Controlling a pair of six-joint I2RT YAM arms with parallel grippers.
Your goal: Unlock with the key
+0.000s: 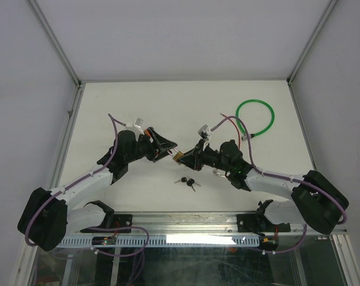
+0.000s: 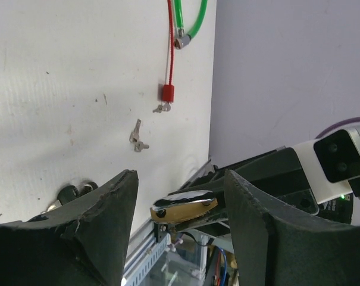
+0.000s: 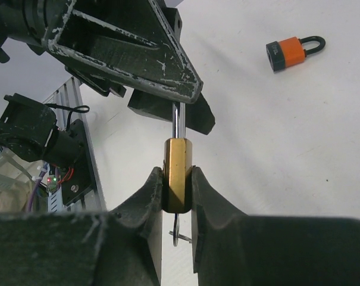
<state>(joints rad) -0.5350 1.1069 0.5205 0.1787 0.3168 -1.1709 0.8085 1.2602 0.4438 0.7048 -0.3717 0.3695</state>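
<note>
- Padlock (image 3: 177, 159): brass, held in mid-table between the two arms, shackle (image 3: 176, 122) pointing at the left gripper.
- Right gripper (image 3: 177, 174): clamped on the padlock's body.
- Left gripper (image 2: 181, 177): fingers spread wide around the shackle end, gripping nothing.
- Keys (image 1: 187, 182): black-headed, on the table (image 1: 138, 107) just below the padlock.
- Well apart: orange lock (image 3: 290, 50), green cable (image 1: 256, 116), red cable (image 2: 169, 42).

a white table (image 1: 138, 107) stands between pale grey walls (image 1: 25, 71) and aluminium frame posts (image 1: 55, 42).
</note>
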